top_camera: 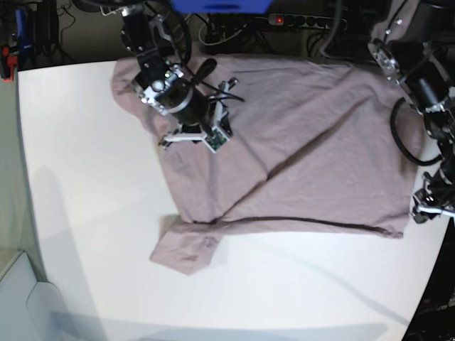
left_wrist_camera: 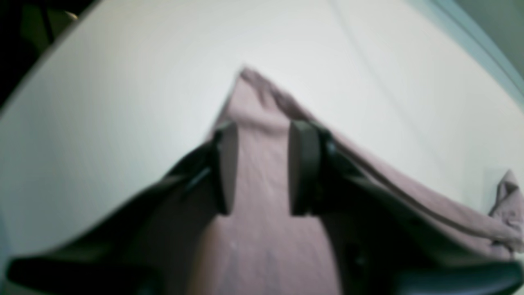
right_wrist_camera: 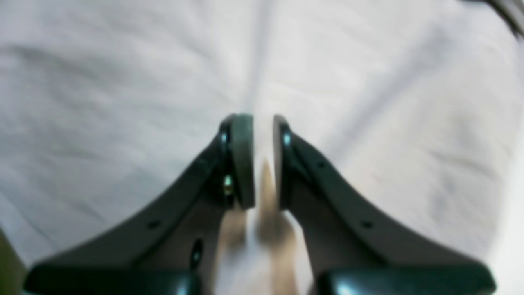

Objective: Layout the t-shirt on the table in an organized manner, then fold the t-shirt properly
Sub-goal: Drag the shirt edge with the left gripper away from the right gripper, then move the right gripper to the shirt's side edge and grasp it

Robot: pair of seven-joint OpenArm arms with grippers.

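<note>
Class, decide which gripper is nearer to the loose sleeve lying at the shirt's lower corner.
Right. The right gripper sits over the t-shirt on that sleeve's side; the left gripper is at the opposite edge.

mauve t-shirt [top_camera: 298,142] spread on white table [top_camera: 92,177]

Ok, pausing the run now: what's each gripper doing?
Left gripper: open above the mauve-pink cotton t-shirt.
Right gripper: closed, empty above that t-shirt.
</note>
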